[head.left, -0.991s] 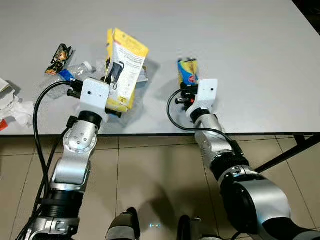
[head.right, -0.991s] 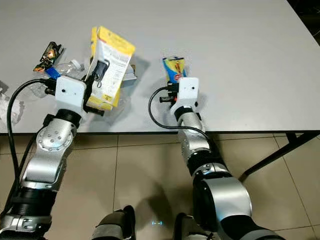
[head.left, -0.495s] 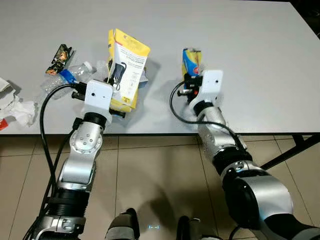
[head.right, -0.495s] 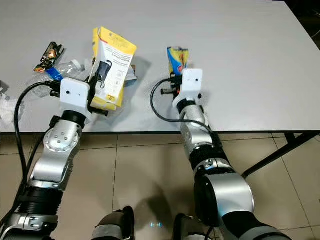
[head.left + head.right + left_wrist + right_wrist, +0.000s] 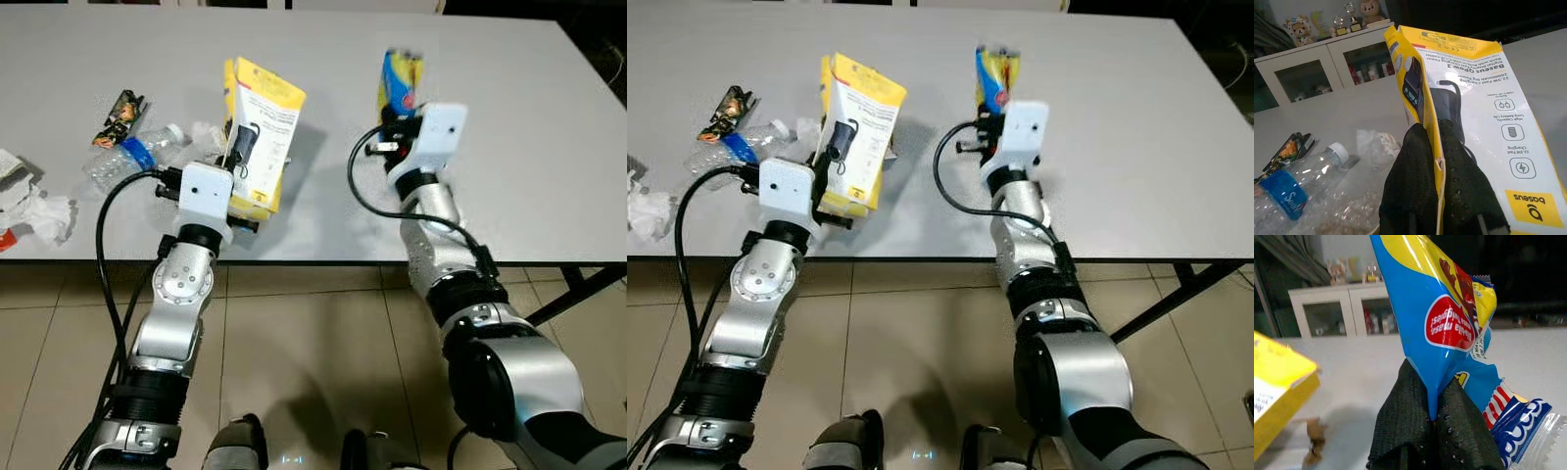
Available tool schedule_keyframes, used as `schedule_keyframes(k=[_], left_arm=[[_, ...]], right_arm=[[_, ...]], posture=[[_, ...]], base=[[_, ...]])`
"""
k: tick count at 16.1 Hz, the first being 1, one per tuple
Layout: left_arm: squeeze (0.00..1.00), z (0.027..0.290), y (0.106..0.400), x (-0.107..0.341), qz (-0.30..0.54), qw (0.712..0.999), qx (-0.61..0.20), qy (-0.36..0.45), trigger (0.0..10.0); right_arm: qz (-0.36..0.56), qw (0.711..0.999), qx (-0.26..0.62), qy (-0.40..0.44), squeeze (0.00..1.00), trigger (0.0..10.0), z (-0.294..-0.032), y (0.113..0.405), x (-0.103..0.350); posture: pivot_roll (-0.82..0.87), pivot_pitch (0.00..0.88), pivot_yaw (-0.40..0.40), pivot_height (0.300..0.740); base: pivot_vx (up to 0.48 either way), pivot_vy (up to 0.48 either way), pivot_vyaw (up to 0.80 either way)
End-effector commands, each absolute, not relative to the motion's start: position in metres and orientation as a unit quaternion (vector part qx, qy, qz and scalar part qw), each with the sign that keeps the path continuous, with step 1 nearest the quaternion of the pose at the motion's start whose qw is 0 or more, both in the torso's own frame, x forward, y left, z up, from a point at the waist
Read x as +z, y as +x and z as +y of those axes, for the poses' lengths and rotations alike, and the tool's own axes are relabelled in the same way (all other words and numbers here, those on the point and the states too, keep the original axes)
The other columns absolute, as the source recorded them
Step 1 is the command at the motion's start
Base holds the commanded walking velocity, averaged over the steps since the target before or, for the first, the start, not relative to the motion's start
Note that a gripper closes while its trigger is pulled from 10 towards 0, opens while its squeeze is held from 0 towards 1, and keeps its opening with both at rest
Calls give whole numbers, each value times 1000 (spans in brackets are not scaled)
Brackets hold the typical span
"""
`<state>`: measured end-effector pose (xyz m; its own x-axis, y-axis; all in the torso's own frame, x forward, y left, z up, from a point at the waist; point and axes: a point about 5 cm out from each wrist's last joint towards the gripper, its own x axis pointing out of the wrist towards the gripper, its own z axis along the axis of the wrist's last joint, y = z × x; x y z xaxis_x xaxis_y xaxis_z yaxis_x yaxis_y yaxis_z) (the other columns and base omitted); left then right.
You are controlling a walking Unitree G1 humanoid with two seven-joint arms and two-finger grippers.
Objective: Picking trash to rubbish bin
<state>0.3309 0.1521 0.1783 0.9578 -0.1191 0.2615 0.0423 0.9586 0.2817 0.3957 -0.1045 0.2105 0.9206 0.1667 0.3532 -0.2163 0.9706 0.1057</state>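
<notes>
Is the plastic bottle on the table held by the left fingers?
No, the bottle lies on the table while the left fingers pinch a yellow box.

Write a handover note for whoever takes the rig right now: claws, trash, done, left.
Left claw: shut on the yellow box, held up over the table.
Right claw: shut on the blue wrapper, also lifted.
On the table at the robot's left: clear bottle, dark wrapper, crumpled paper.
Done: two pieces picked.
Left: carry both to the bin, then return for the rest.
</notes>
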Motion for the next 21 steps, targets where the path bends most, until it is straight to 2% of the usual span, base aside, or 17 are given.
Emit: schedule_keyframes(k=[1, 4, 11, 21], left_arm=[[0, 151, 329, 173, -137, 980, -41, 136, 10000], [0, 147, 331, 170, -137, 981, -44, 129, 10000], [0, 142, 328, 158, -131, 984, -43, 113, 10000], [0, 144, 318, 143, -110, 986, -45, 115, 10000]], right_arm=[[-184, 976, 84, 79, 0, 10000, -116, 393, 207], [-175, 976, 70, 108, 0, 10000, -122, 388, 197], [-123, 986, 58, 101, 0, 10000, -128, 366, 153], [-117, 989, 40, 81, 0, 10000, -145, 344, 142]], posture=[[80, 87, -50, 740], [75, 78, -56, 740], [58, 86, -58, 740], [34, 97, -60, 740]], base=[[0, 0, 0], [0, 0, 0], [0, 0, 0], [0, 0, 0]])
